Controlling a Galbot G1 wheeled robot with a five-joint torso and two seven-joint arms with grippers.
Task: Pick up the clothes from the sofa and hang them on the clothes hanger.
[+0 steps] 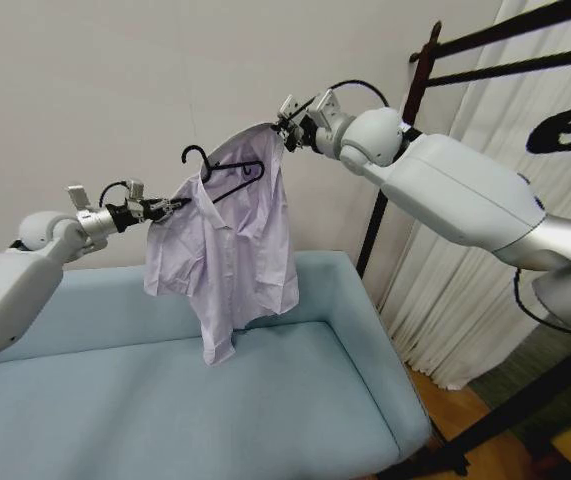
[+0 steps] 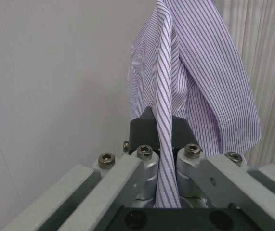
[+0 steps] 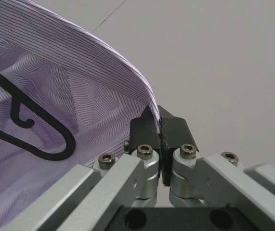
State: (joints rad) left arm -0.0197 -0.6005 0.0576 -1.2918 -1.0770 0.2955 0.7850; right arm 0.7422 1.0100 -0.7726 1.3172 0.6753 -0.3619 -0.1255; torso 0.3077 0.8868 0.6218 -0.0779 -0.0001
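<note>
A lilac striped shirt (image 1: 230,240) hangs in the air above the pale blue sofa (image 1: 165,400), stretched between my two arms. My left gripper (image 1: 177,206) is shut on the shirt's lower shoulder edge; in the left wrist view the striped cloth (image 2: 166,159) runs down between the black pads. My right gripper (image 1: 283,130) is shut on the shirt's upper edge, and the cloth rim (image 3: 149,98) sits pinched in its pads. A black clothes hanger (image 1: 227,170) sits inside the shirt, hook up and tilted; its end curve (image 3: 55,144) lies against the inner fabric.
A dark clothes rack (image 1: 420,90) with horizontal bars stands right of the sofa, before a white curtain (image 1: 465,330). A plain wall is behind. Wooden floor (image 1: 485,440) shows at lower right.
</note>
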